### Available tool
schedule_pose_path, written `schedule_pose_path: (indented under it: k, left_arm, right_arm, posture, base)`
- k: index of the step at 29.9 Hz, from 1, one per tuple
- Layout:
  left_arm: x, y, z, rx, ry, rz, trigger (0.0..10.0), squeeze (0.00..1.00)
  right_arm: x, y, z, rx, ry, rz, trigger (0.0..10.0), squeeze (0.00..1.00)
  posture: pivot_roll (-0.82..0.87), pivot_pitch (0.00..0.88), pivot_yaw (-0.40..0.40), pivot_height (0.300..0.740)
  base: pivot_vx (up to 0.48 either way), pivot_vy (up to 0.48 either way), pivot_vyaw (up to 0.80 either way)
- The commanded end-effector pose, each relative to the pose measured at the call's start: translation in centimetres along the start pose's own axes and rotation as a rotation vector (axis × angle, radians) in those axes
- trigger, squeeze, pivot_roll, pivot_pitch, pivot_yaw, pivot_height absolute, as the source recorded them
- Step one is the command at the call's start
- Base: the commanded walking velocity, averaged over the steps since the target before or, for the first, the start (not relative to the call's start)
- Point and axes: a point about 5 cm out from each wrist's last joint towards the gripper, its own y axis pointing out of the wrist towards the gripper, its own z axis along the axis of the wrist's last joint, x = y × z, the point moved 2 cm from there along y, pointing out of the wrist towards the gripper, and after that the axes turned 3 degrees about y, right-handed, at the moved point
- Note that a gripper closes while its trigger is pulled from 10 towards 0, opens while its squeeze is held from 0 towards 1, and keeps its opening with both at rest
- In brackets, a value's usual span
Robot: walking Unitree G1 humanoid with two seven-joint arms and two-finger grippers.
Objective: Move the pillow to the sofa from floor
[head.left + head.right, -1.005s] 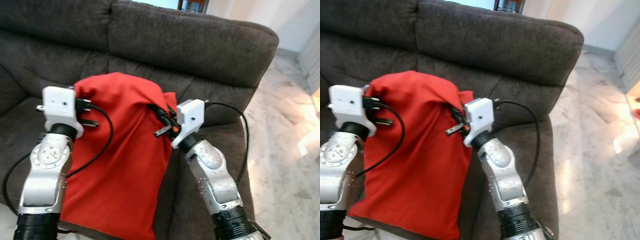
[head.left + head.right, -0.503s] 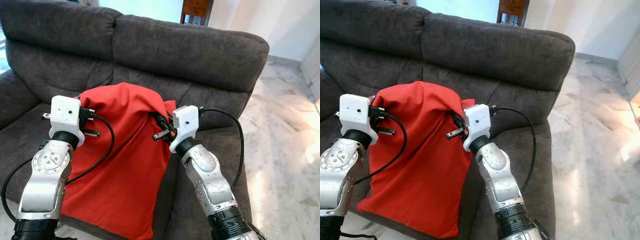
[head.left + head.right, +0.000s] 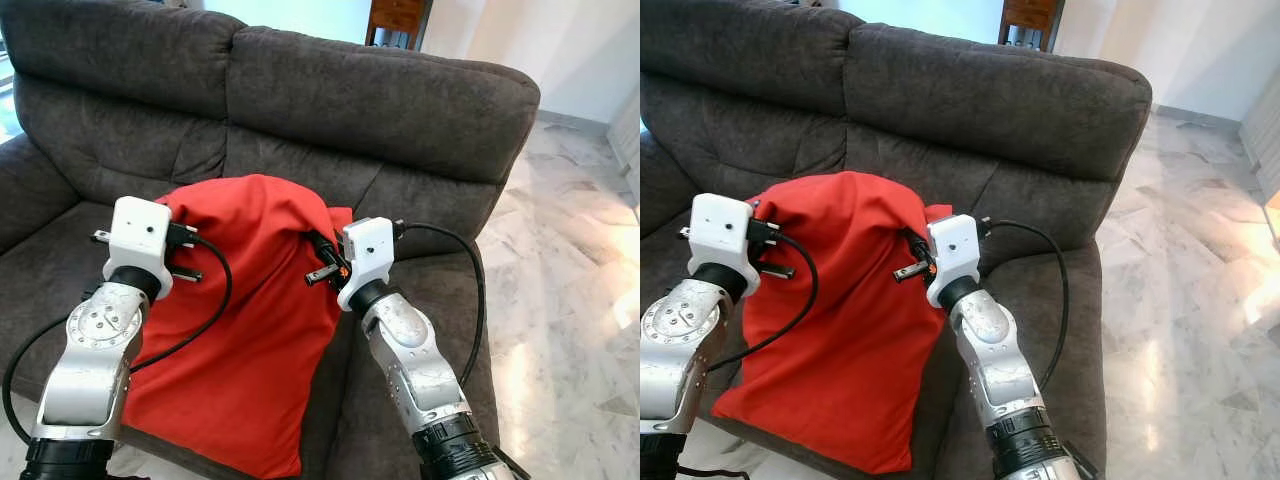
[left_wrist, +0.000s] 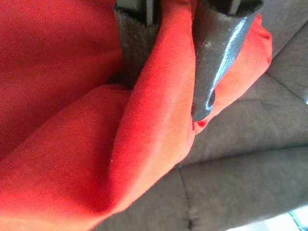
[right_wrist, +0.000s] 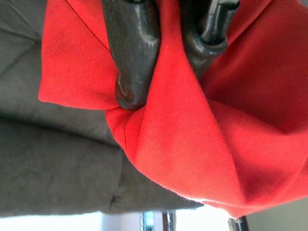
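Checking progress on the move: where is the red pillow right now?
The red pillow hangs over the dark sofa seat, pinched at its top corners by the left gripper and right gripper.

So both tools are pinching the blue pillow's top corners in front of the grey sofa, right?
Not blue: the pillow is red, as the left eye view shows. Both the left tool and the right tool do pinch its top corners before the grey sofa.

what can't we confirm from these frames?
- Pillow bottom edge: seen only from above in the eye views, so contact with the sofa seat can't be told.
- Pillow's back side: hidden by its own bulk.
- Left gripper and right gripper: fabric fold fills the jaws, grip depth unclear.
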Motion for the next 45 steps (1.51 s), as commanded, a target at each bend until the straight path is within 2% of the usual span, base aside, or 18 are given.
schedule_pose_path:
  k: [1,7,10,18,19,20,21,22,23,45]
  left_arm:
    - [2.1,-0.4,-1.6,-0.077,-0.008,-0.113,10.0,0.0]
    - [2.4,-0.9,-2.6,-0.148,0.01,-0.14,10.0,0.0]
    - [2.4,-1.0,-3.3,-0.185,0.061,-0.157,10.0,0.0]
    - [2.1,-0.9,-3.2,-0.192,0.049,-0.138,10.0,0.0]
    - [2.1,-1.0,-3.2,-0.195,0.05,-0.138,10.0,0.6]
    - [2.0,-1.0,-3.2,-0.197,0.051,-0.137,10.0,0.6]
    - [2.0,-1.0,-3.3,-0.202,0.052,-0.134,10.0,1.0]
    - [2.0,-1.0,-3.4,-0.204,0.054,-0.134,10.0,1.0]
    - [2.0,-1.0,-3.4,-0.205,0.058,-0.133,10.0,1.0]
    - [1.4,-1.0,-3.4,-0.205,0.091,-0.098,10.0,1.0]
  right_arm:
    - [-0.4,0.5,0.2,-0.014,-0.053,0.007,10.0,0.0]
    - [-0.9,0.3,-0.7,-0.072,-0.046,0.04,10.0,0.0]
    - [-1.3,0.3,-1.0,-0.087,-0.05,0.062,10.0,0.0]
    - [-1.5,0.3,-1.0,-0.097,-0.049,0.074,10.0,0.0]
    - [-1.5,0.3,-1.1,-0.099,-0.049,0.075,10.0,0.0]
    - [-1.5,0.3,-1.1,-0.101,-0.048,0.076,10.0,0.0]
    - [-1.5,0.2,-1.2,-0.108,-0.047,0.077,10.0,0.7]
    - [-1.5,0.2,-1.2,-0.111,-0.046,0.076,10.0,0.98]
    - [-1.5,0.2,-1.3,-0.112,-0.046,0.076,10.0,1.0]
    - [-1.3,0.2,-0.9,-0.087,-0.04,0.046,10.0,1.0]
  posture:
    - [0.19,0.124,-0.054,0.74]
    - [0.19,0.126,-0.055,0.74]
    - [0.19,0.125,-0.055,0.74]
    - [0.19,0.125,-0.056,0.74]
    - [0.19,0.125,-0.056,0.74]
    - [0.19,0.125,-0.056,0.74]
    - [0.19,0.125,-0.057,0.74]
    - [0.19,0.125,-0.057,0.74]
    - [0.19,0.125,-0.057,0.74]
    - [0.19,0.126,-0.056,0.74]
  base:
    - [0.0,0.0,0.0]
    - [0.0,0.0,0.0]
    - [0.0,0.0,0.0]
    - [0.0,0.0,0.0]
    - [0.0,0.0,0.0]
    - [0.0,0.0,0.0]
    - [0.0,0.0,0.0]
    - [0.0,0.0,0.0]
    - [0.0,0.0,0.0]
    - [0.0,0.0,0.0]
